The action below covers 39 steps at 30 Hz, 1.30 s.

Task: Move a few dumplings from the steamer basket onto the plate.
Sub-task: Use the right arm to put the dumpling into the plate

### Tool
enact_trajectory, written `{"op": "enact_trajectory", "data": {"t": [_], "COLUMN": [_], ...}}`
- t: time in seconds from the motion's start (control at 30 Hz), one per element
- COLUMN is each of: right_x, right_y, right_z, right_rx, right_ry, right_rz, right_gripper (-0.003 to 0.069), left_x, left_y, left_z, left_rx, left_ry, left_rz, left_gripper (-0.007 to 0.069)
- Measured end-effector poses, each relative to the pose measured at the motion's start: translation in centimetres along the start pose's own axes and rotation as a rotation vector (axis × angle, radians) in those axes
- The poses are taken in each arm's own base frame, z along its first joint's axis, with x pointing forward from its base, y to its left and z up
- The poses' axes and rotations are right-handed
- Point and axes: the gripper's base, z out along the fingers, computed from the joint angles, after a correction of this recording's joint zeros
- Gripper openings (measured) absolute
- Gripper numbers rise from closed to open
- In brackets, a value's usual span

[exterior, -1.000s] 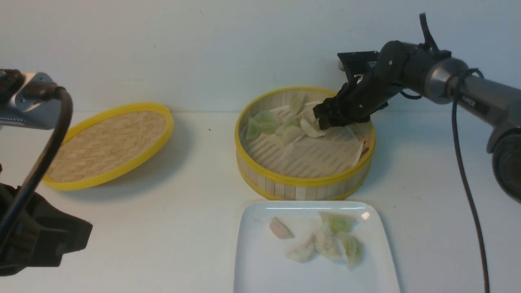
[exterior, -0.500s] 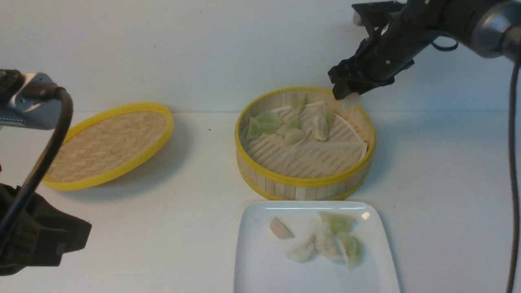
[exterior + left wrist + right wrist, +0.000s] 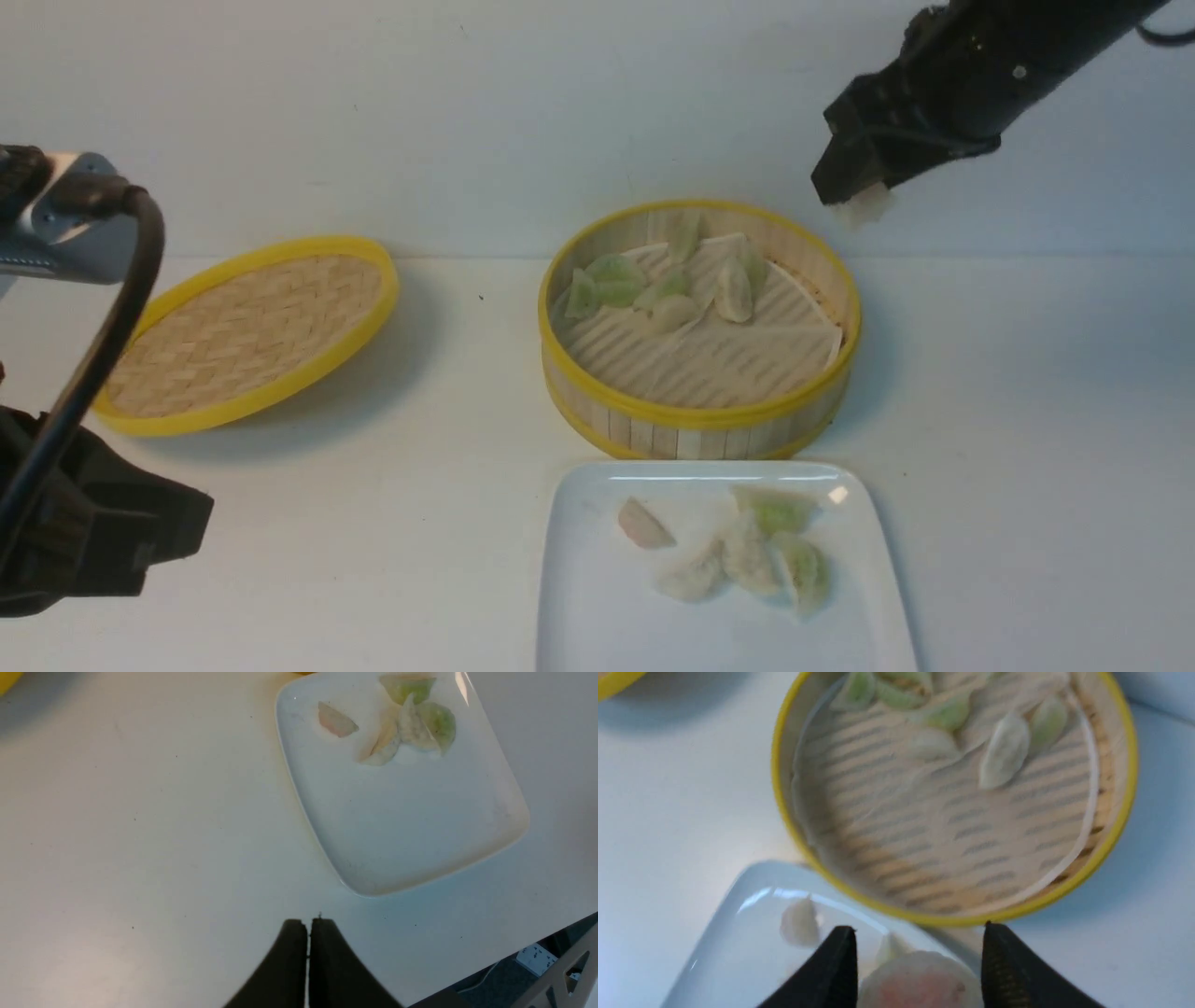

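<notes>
The steamer basket (image 3: 700, 417) stands at mid table with several dumplings (image 3: 733, 291) at its far side on the ridged liner. The white plate (image 3: 597, 616) lies just in front of it with several dumplings (image 3: 747, 560). My right gripper (image 3: 851, 194) hangs high above the basket's far right rim, shut on a pinkish dumpling (image 3: 864, 207). In the right wrist view this dumpling (image 3: 920, 982) sits between the fingers (image 3: 838, 970), with the basket (image 3: 1120, 826) and the plate (image 3: 733, 924) below. My left gripper (image 3: 308, 922) is shut and empty, over bare table near the plate (image 3: 397, 826).
The shallow woven lid (image 3: 247, 331) with a yellow rim leans on the table at the left. My left arm (image 3: 93, 551) fills the front view's lower left corner. A pale wall runs behind the table.
My right gripper has lifted out of the basket with a dumpling and moved up and to the right. The left arm has hardly moved.
</notes>
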Motion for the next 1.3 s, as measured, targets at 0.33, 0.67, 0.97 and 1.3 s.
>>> {"op": "enact_trajectory", "data": {"t": [0.33, 0.67, 0.97, 1.3], "right_x": [12.2, 15.8, 15.6, 14.9], "right_y": [6.0, 7.3, 6.7, 7.3], "right_z": [5.2, 12.6, 14.7, 11.4], "right_rx": [-0.139, -0.071, -0.033, -0.047], "right_ry": [0.18, 0.157, 0.128, 0.067], "right_rz": [-0.076, -0.11, -0.097, -0.118], "right_gripper": [0.0318, 0.0318, 0.0365, 0.0484], "left_x": [-0.3, -0.7, -0.7, -0.8], "left_y": [0.1, 0.2, 0.2, 0.3], "left_z": [0.0, 0.6, 0.7, 0.8], "left_rx": [-0.007, -0.009, -0.007, -0.007], "left_ry": [-0.03, -0.018, -0.005, -0.018], "left_rz": [0.003, -0.002, -0.002, -0.003], "left_gripper": [-0.0006, -0.0006, -0.0006, -0.0006]}}
